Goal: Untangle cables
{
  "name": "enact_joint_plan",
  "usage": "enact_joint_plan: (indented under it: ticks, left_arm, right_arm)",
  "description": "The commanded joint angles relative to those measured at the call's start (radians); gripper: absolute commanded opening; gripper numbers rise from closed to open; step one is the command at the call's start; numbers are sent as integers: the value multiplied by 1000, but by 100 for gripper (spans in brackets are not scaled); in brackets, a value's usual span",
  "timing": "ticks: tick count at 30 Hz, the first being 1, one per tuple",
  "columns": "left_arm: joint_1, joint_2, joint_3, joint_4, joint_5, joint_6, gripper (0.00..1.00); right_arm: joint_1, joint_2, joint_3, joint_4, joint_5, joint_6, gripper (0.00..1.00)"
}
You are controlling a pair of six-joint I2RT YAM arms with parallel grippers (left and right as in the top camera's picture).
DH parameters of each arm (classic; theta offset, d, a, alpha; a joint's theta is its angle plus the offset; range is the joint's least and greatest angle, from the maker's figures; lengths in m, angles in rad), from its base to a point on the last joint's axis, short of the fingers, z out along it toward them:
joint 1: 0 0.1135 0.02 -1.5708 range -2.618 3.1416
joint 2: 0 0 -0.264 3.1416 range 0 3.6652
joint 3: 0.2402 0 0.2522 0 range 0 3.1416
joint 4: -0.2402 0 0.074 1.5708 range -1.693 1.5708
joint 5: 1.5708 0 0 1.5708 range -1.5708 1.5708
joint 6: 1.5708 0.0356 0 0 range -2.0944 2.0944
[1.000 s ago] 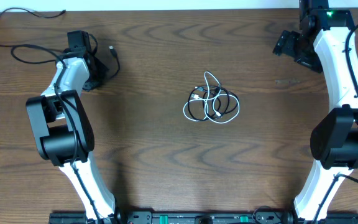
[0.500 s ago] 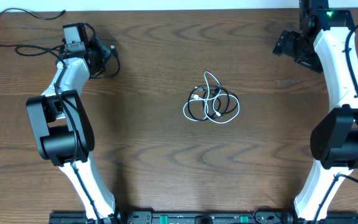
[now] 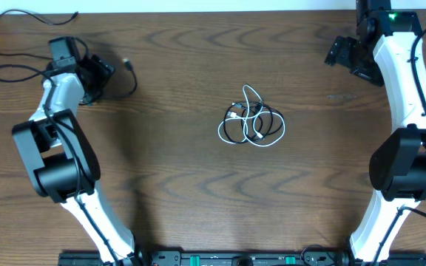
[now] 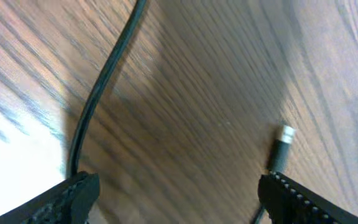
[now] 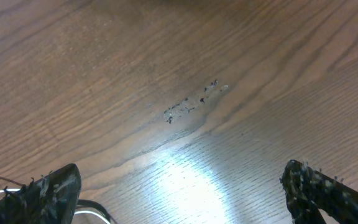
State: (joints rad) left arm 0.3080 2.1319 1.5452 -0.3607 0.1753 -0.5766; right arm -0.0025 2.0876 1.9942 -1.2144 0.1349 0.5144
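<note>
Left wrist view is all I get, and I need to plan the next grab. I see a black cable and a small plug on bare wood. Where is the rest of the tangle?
Observer: The knot lies at the table's centre, well to the right of the left gripper, which is near the far-left corner.
Operator: Is the black cable tied into it?
Observer: No. The black cable lies apart, beside the left arm. The knot is a small bundle of white and black loops.
Operator: And the other arm?
Observer: The right gripper is open and empty, near the far-right edge, clear of the knot.
</note>
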Motion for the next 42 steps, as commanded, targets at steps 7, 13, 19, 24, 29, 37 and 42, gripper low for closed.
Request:
enact_joint_plan:
  ticks: [7, 13, 19, 24, 29, 37, 42]
  left_arm:
    - [-12, -156, 44, -121, -11, 68, 97]
    - [-12, -113, -3, -214, -41, 226, 97]
    - [-12, -22, -16, -275, -94, 198, 81]
    - [-12, 0, -16, -266, -94, 198, 62]
    - [-13, 5, -16, -252, -93, 160, 61]
    - [-17, 81, -16, -203, -29, 126, 52]
    - [-36, 98, -16, -149, 1, 90, 25]
  right_arm:
    - [-7, 7, 4, -2, 13, -7, 99]
    - [-7, 7, 4, -2, 13, -7, 99]
    - [-7, 7, 4, -2, 13, -7, 99]
    - [-7, 7, 4, -2, 13, -7, 99]
    - [-7, 7, 4, -1, 13, -7, 99]
    - [-7, 7, 4, -2, 13, -7, 99]
    - [-7, 7, 4, -2, 13, -7, 99]
